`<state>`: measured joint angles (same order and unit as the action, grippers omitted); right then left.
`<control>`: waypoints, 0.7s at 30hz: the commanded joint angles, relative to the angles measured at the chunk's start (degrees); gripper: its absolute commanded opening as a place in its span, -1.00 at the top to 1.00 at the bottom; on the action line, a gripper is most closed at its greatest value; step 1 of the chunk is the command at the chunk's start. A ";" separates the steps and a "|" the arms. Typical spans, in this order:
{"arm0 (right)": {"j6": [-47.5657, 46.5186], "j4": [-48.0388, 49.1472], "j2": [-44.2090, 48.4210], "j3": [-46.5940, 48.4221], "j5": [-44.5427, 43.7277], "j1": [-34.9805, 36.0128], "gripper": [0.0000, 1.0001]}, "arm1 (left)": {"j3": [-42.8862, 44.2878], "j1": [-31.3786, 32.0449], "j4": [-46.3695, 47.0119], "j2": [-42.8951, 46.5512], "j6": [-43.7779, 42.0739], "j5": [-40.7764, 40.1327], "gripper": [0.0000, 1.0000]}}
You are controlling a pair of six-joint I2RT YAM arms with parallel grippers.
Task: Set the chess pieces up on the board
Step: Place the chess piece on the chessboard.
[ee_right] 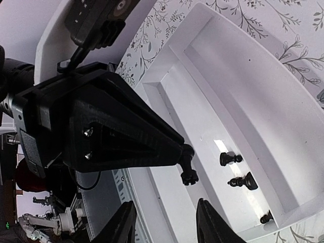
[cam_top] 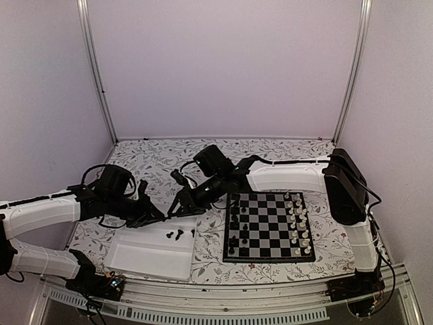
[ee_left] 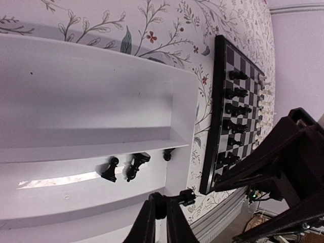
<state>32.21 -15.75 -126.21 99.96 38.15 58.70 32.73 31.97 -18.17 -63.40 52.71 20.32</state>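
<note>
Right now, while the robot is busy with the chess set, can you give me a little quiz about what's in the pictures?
1. True or false: the left pincer is empty.
2. How many black chess pieces lie loose in the white tray?
3. From the top camera, where on the chessboard do the white chess pieces stand? A: left side. B: right side. C: middle.
Key:
1. False. It pinches a black piece over the tray, and the right pincer is open nearby.
2. Three.
3. B.
</note>
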 commanded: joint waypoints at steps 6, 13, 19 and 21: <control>0.37 -0.07 -3.29 3.67 -1.35 -0.25 0.20 | 1.70 -0.74 2.92 -0.31 1.87 1.91 0.78; 0.37 0.25 -4.01 4.43 -1.44 -0.69 0.33 | 2.43 -0.76 3.14 -1.19 1.53 2.72 0.78; 0.70 0.91 -4.82 4.79 -0.25 -0.86 0.50 | 2.73 -0.76 3.42 -1.51 1.34 2.80 0.78; 0.75 0.95 -4.91 4.80 0.05 -0.95 0.56 | 2.61 -0.76 3.82 -1.62 1.49 2.87 0.78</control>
<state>32.56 -15.79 -129.01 103.18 37.28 58.11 34.02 31.94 -15.92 -64.45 54.26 22.37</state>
